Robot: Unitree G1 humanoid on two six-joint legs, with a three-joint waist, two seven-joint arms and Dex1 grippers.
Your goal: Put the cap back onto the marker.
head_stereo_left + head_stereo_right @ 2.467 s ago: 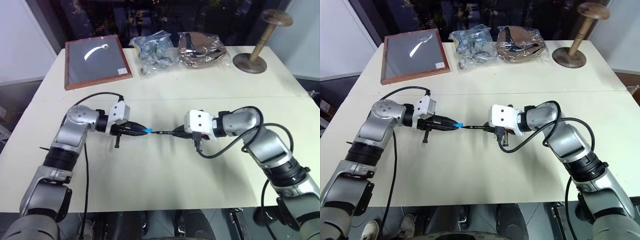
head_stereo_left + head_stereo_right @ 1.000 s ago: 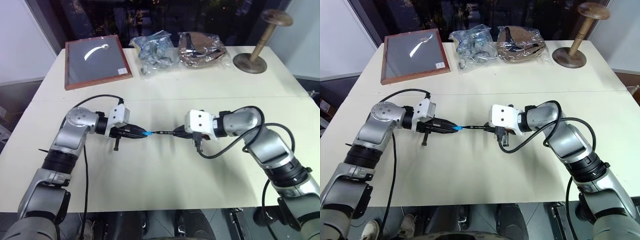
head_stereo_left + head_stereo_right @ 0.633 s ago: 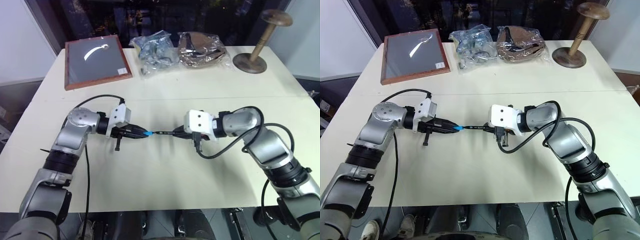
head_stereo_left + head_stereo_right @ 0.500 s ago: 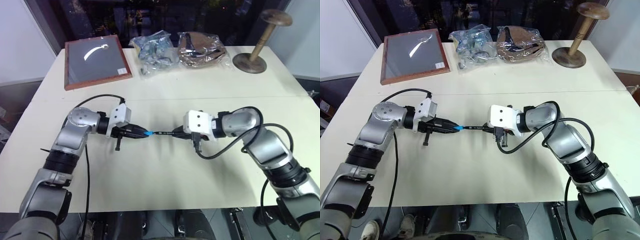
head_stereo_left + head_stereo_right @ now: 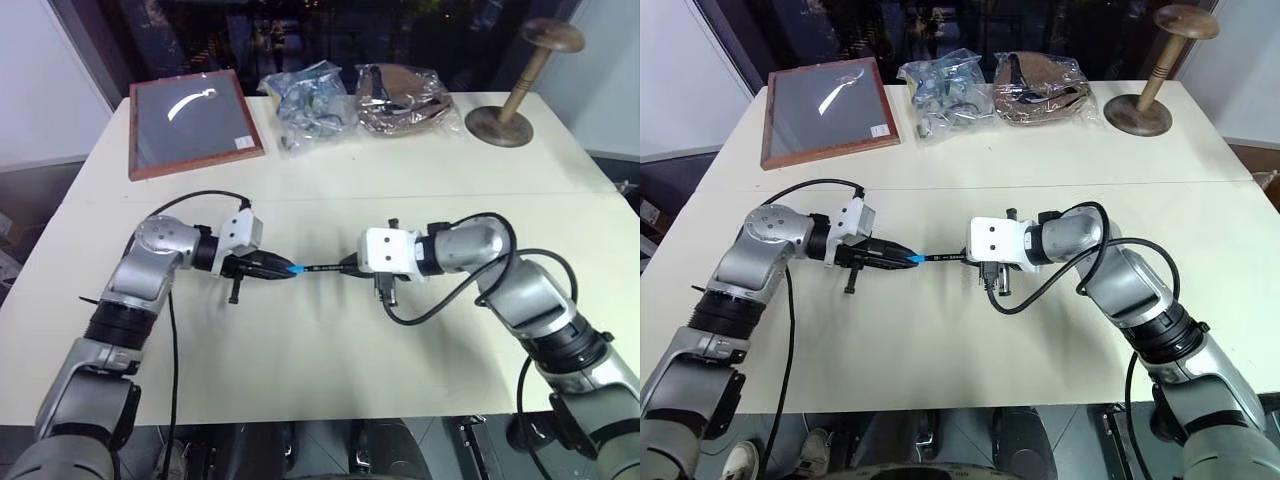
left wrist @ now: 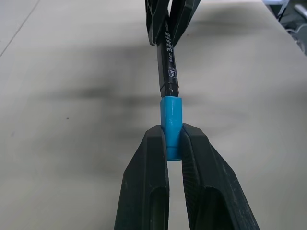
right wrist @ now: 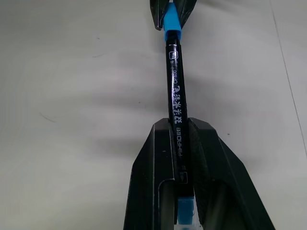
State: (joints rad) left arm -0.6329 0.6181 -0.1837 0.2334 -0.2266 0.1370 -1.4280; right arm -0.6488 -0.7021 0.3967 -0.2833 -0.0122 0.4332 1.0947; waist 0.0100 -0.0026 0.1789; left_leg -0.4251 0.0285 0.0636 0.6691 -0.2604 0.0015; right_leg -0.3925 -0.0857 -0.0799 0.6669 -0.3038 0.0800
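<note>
The job looks close to finished: the cap (image 6: 171, 125) and the marker (image 7: 174, 106) are held up above the pale surface (image 5: 330, 350), between the two arms, lined up end to end with the marker's end already entering the cap's open mouth. The left gripper (image 6: 172, 143) has its fingers (image 6: 148, 191) closed tight on the cap, pinching its rear half so the open end juts out toward the other arm. The right gripper (image 7: 180, 129) has its fingers (image 7: 156, 172) clamped on the marker's barrel near the back, where a bit of light blue shows at the barrel's rear end. Judging from the wrist views, the tip is inside the cap, but whether the cap is pushed fully home cannot be told; a last firm push along the marker's line, then letting go, seems to be what remains. By count there is one cap, one marker and two grippers, each with two fingers. At the far side of the surface lie one framed picture (image 5: 193, 122), two clear plastic bags (image 5: 312, 102) of items, and one wooden stand (image 5: 520, 90).
</note>
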